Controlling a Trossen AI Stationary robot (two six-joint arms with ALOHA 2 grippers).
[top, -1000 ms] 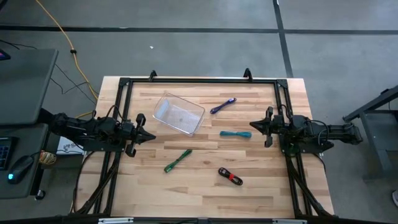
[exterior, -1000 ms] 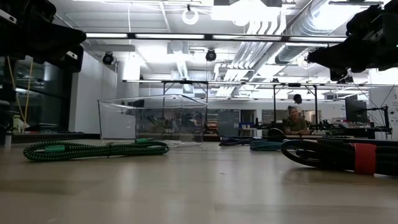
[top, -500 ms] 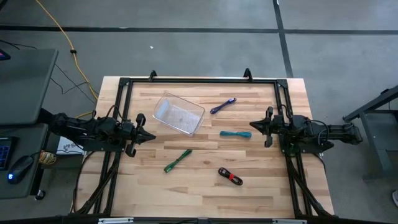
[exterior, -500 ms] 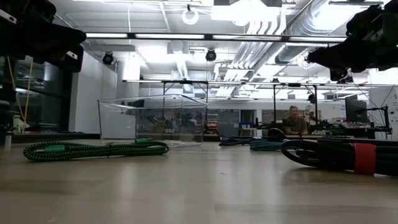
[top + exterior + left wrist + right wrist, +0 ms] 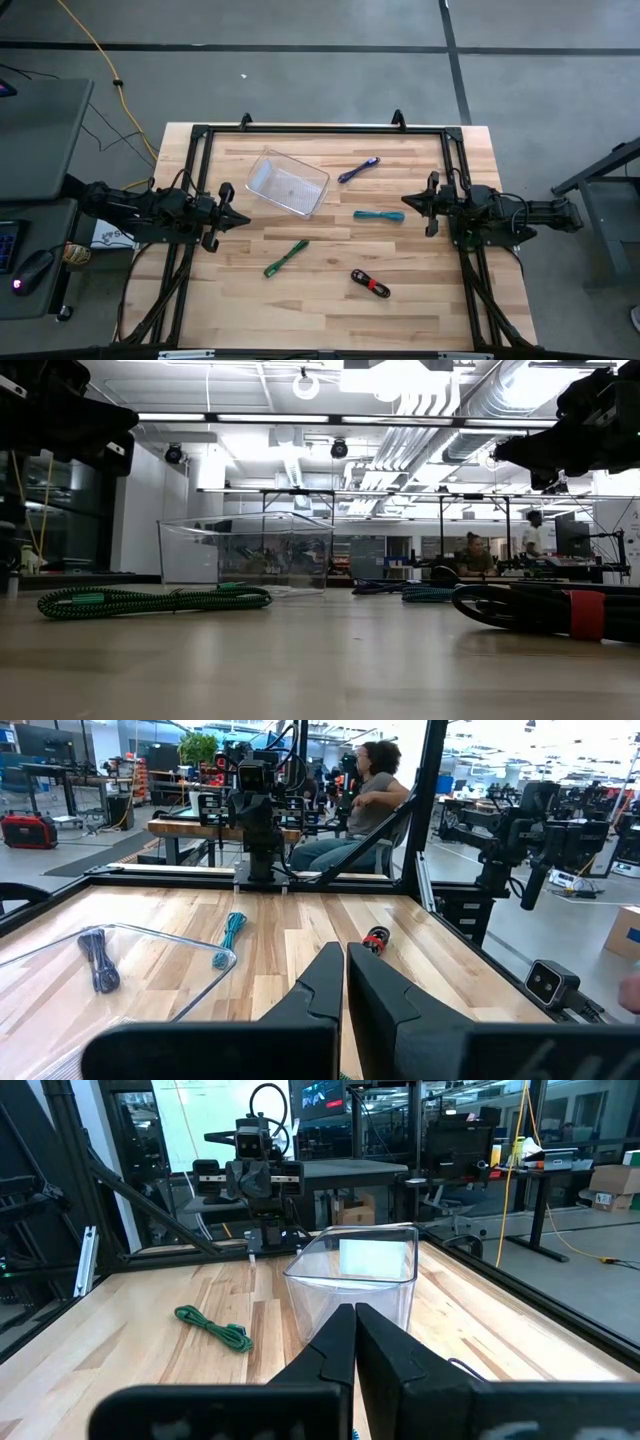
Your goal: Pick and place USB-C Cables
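Note:
Four USB-C cables lie flat on the wooden table: purple at the far middle, teal at centre right, green at near centre, and black with a red band nearest the front. My left gripper hovers shut at the table's left edge and points level toward the right. My right gripper hovers shut at the right side, just right of the teal cable, pointing left. The wrist views show the shut fingers of the left gripper and of the right gripper with nothing between them.
A clear rectangular plastic bin stands at the far left of centre, between my left gripper and the purple cable. A black metal frame runs along the table's far and side edges. People are far behind the table.
Both arms and all cables have kept still. In the room behind the table, a standing person has walked across the background.

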